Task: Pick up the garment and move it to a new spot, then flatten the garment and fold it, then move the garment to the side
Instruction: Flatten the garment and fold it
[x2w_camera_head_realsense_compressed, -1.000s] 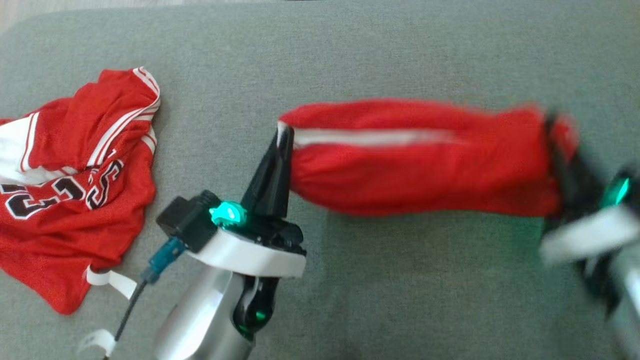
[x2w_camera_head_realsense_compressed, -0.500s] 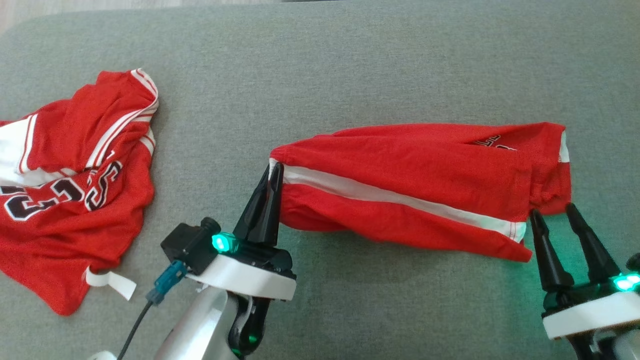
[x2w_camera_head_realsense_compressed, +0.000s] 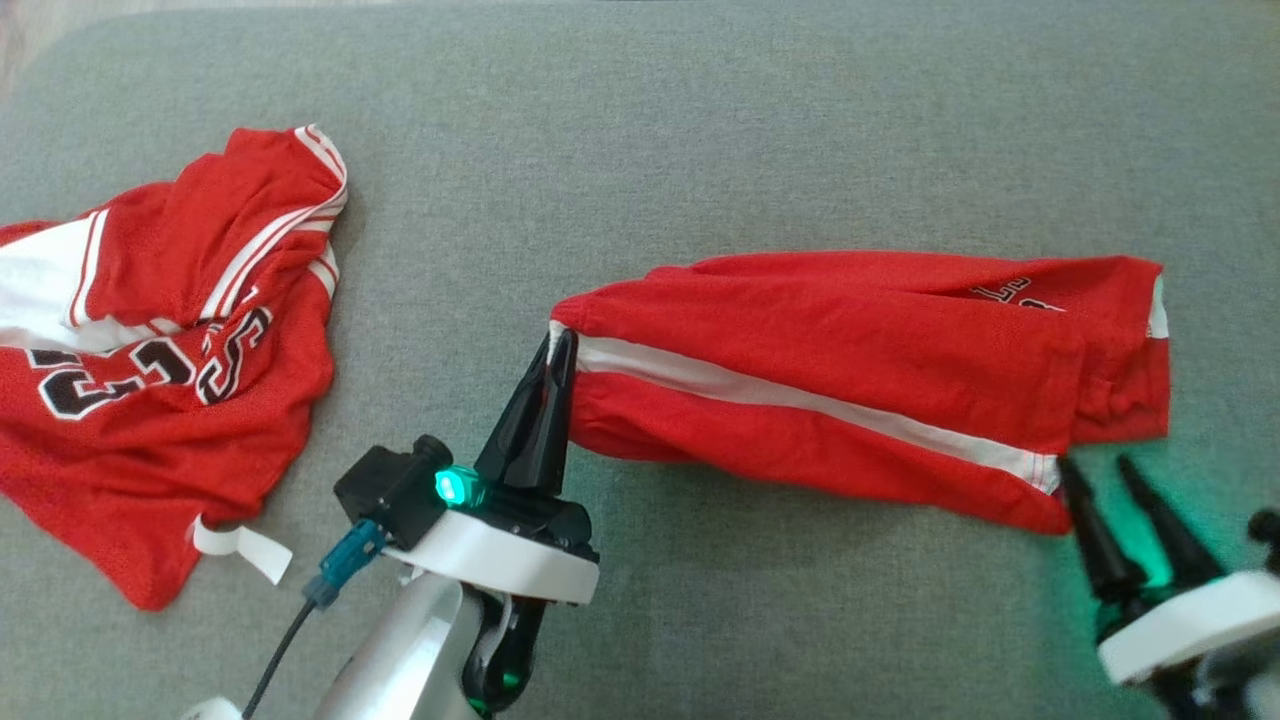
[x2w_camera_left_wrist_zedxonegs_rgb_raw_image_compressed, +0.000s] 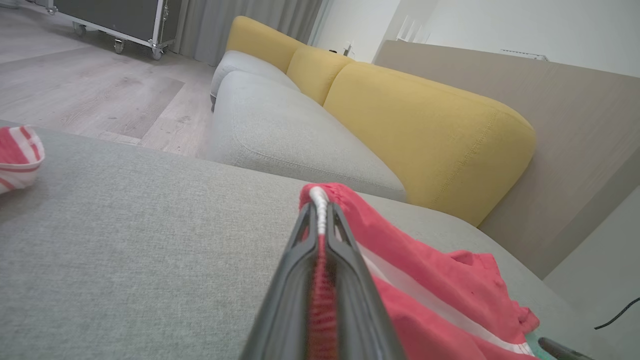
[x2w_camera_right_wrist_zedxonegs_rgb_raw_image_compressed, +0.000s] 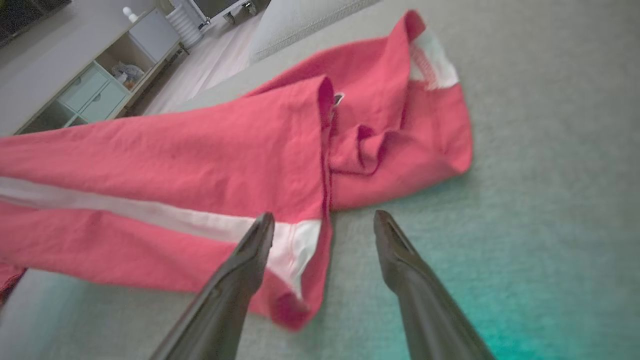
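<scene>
The right gripper (x2w_camera_head_realsense_compressed: 1096, 464) is now standing open, backing off the shorts (x2w_camera_head_realsense_compressed: 820, 380) it was pinching before, while the left gripper (x2w_camera_head_realsense_compressed: 560, 345) is still pinching their left end, and they are lying across the middle of the cushion (x2w_camera_head_realsense_compressed: 700, 150).

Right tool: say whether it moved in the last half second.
Yes. The right tool has drawn back toward the robot, away from the hem of the red white-striped shorts lying on the grey cushion.
</scene>
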